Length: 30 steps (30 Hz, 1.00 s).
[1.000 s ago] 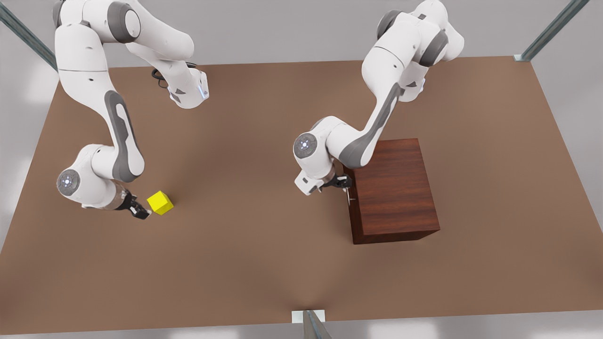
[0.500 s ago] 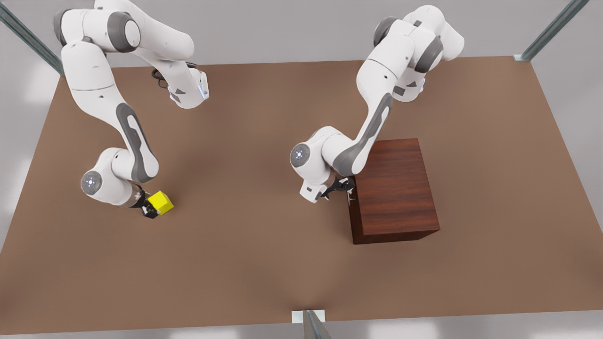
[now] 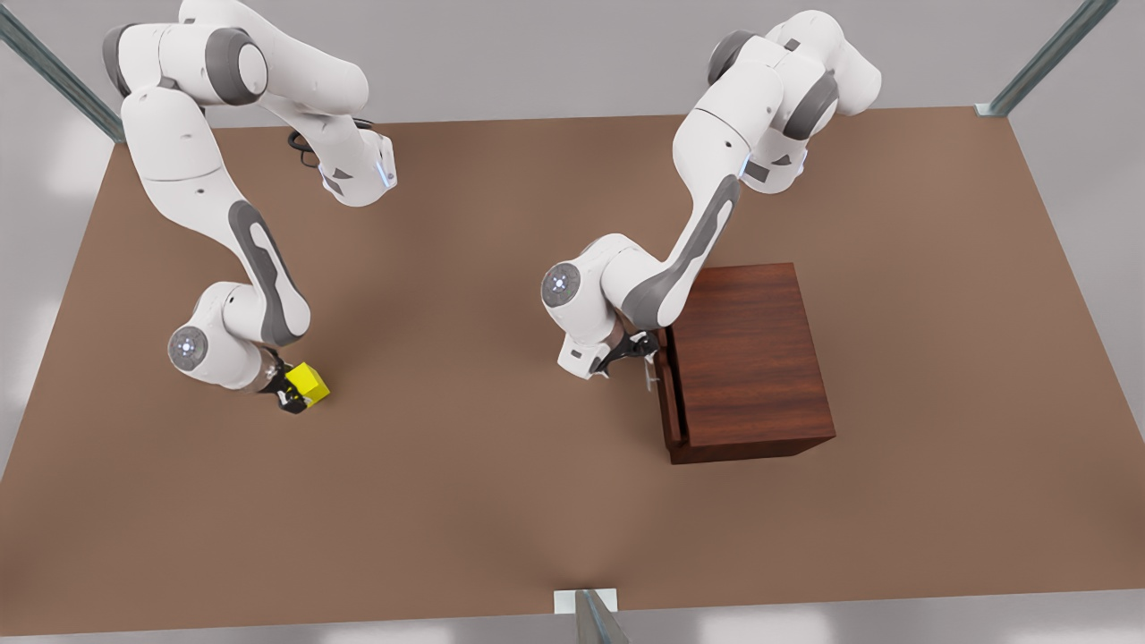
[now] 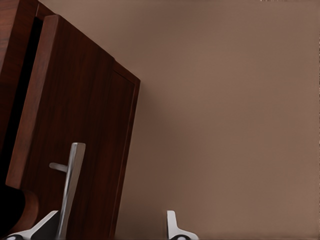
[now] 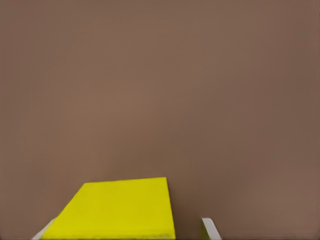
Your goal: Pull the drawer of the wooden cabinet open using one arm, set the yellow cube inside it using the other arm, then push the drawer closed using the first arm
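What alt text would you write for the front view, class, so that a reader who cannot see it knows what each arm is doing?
Seen from above, the left gripper is at the silver handle of the wooden cabinet, whose drawer is pulled slightly out. At the front view's left, the right gripper straddles the yellow cube on the brown table.

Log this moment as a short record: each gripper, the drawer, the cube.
left gripper: at the slim silver bar handle, jaws apart around it
right gripper: jaws straddling the small bright yellow cube
drawer: slightly out of the dark reddish-brown wooden cabinet
cube: on the brown table, not lifted
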{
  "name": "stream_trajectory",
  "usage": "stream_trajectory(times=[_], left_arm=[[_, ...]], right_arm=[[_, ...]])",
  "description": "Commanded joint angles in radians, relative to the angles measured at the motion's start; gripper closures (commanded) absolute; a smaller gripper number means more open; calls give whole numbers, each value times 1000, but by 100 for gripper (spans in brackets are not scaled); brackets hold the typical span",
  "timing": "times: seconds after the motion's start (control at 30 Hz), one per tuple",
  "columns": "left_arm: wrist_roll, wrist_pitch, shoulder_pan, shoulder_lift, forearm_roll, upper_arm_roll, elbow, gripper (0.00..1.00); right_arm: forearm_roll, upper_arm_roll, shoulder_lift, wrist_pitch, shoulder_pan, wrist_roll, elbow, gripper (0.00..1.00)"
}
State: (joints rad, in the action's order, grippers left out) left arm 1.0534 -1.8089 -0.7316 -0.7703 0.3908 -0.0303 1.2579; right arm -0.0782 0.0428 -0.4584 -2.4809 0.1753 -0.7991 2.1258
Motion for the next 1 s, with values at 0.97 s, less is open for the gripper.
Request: stream_trajectory(times=[0.97], left_arm=[[-73,-135,-9,-6,-10,-53,-28,0]], right_arm=[[0,43,87,405,-13,-157,-306,34]])
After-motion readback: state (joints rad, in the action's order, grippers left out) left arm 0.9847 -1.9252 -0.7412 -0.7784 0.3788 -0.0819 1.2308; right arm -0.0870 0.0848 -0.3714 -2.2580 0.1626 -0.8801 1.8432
